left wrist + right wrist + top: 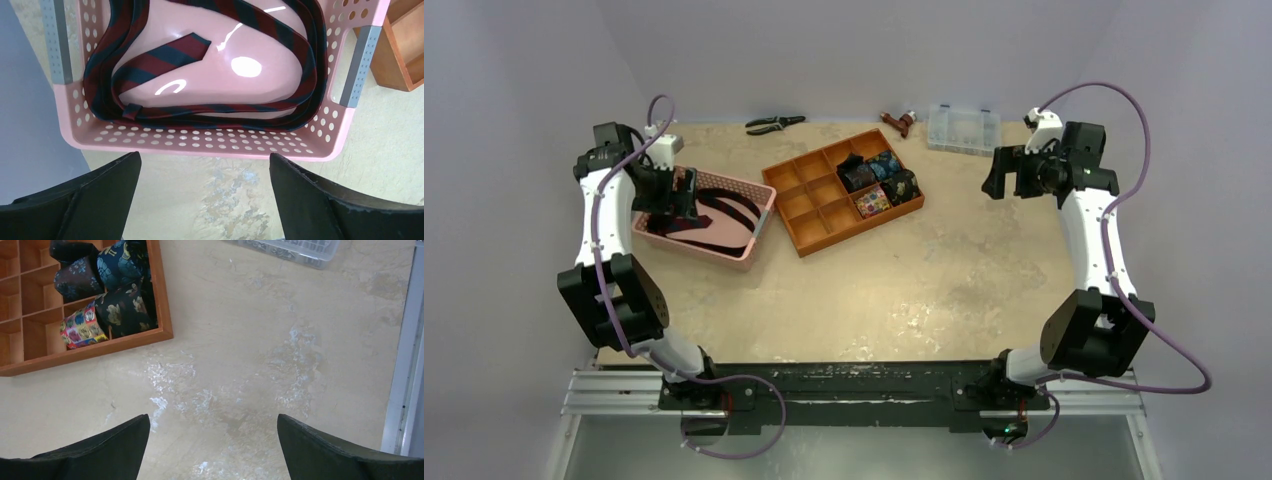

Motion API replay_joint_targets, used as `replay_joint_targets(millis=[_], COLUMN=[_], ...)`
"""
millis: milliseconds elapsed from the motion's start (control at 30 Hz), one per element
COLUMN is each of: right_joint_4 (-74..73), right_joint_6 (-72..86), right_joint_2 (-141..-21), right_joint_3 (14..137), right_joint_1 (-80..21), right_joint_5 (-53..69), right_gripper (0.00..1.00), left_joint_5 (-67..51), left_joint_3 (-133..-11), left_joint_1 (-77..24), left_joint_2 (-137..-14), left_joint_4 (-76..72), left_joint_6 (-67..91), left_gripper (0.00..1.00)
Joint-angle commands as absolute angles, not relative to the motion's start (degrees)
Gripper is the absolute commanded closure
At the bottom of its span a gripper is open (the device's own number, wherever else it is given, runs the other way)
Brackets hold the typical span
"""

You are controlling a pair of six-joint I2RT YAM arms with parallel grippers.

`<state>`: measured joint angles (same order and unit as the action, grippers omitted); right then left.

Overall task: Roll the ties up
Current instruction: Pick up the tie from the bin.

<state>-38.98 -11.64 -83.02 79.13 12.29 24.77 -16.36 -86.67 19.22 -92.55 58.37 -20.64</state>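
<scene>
Two dark fingers [100, 200] of my left hand [202, 159] fill the bottom corners of its wrist view, with bare worktop [225, 200] showing between them. Just past the fingertips stands the near wall of a pink perforated basket [210, 142]. On the basket floor lies the striped tie [165, 55], navy and dark red. It is unrolled and looped round the inside against the walls, and its pointed end lies loose in the middle.

Risk, as I judge it: the loops hug the walls, so a reach could knock my fingers on the rim. A pull on one fold could drag the basket along, or lift a tangle instead of a clean end. Smooth fabric could also slip out of a shallow pinch.

Left hand: spread wide, holding nothing, touching nothing. Right hand [212, 417]: also spread wide and empty, raised above open worktop, well apart from the basket. Up and to its left in its own view sits a wooden divided tray [162, 300], with rolled ties [122, 310] packed as patterned bundles in its end compartments. A clear plastic box [290, 247] lies farther off.
</scene>
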Motion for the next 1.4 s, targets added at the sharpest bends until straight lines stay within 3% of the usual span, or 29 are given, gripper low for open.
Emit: replay_joint_targets(millis=[0, 200, 433, 1000, 1133, 1367], right_joint_4=[-38.17, -39.47, -42.05, -47.71, -48.2, -48.88], right_joint_6=[-12.98, -14.38, -18.09, -20.43, -20.68, -20.95], right_joint_2=[-83.05, -83.66, -85.6, -90.43, -90.5, -91.18], right_joint_3=[79.7, 80.95, 82.07, 88.52, 88.93, 90.19], right_joint_1=[12.15, 12.16, 12.17, 12.15, 12.21, 12.15], right_joint_5=[26.28, 26.0, 26.25, 20.97, 20.42, 20.84], right_gripper=[0.02, 0.02, 0.02, 0.02, 0.02, 0.02], left_joint_5=[-20.9, -26.57, -28.25, -20.44, -20.63, -27.16], left_joint_3=[-91.54, -95.89, -99.75, -104.52, -103.11, -99.27], left_joint_1=[19.14, 18.29, 16.44, 13.58, 13.37, 13.18], left_joint_2=[-95.44, -103.39, -111.49, -126.63, -127.34, -122.65], left_joint_4=[57.61, 55.94, 55.6, 48.0, 47.91, 48.77], left_joint_6=[-28.08, -52.62, -70.72, -80.38, -81.73, -82.04], left_gripper=[0.0, 0.0, 0.03, 0.17, 0.29, 0.73])
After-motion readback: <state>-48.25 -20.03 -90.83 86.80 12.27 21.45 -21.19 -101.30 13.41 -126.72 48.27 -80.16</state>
